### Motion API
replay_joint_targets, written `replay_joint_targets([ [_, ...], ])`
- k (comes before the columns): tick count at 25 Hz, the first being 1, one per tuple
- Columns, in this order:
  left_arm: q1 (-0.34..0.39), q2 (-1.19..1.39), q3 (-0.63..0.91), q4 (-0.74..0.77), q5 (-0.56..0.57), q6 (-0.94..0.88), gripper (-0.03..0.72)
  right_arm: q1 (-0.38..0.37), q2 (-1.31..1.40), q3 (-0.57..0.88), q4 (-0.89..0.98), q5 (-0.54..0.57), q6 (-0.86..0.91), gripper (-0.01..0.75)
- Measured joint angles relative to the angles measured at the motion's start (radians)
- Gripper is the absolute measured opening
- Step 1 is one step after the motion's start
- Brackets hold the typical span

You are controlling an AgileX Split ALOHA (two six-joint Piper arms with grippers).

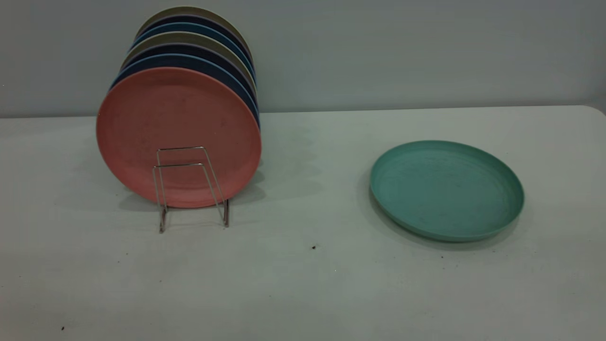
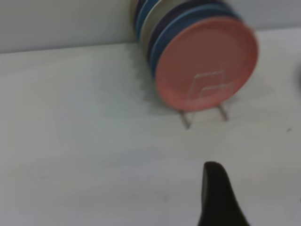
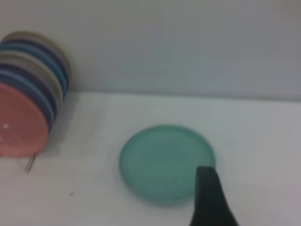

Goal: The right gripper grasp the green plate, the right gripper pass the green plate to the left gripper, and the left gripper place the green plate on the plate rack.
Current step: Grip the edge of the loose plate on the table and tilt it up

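Observation:
The green plate (image 1: 447,189) lies flat on the white table, right of centre. The plate rack (image 1: 189,182), thin silver wire, stands at the left; its front loops are empty and a row of plates stands behind them. Neither gripper shows in the exterior view. In the right wrist view a black part of my right gripper (image 3: 209,200) hangs above the table at the near edge of the green plate (image 3: 162,160). In the left wrist view a black part of my left gripper (image 2: 217,197) is over bare table, short of the rack (image 2: 207,96).
A salmon-pink plate (image 1: 177,118) stands upright at the front of the row in the rack, with dark blue plates (image 1: 189,59) and olive ones behind it. The grey wall (image 1: 402,47) runs close behind the table. Bare table (image 1: 303,284) lies between rack and green plate.

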Motion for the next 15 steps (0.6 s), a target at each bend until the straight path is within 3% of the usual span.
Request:
replay_joint_targets([
  [7, 0.0, 0.264, 0.0, -0.17, -0.163, 0.06, 0.446, 0.0, 0.44, 0.0, 0.245, -0.138, -0.205, 0.488],
  [15, 0.0, 0.539, 0.0, -0.331, -0.194, 0.208, 0.446, 0.0, 0.954, -0.103, 0.613, -0.187, -0.589, 0.432],
])
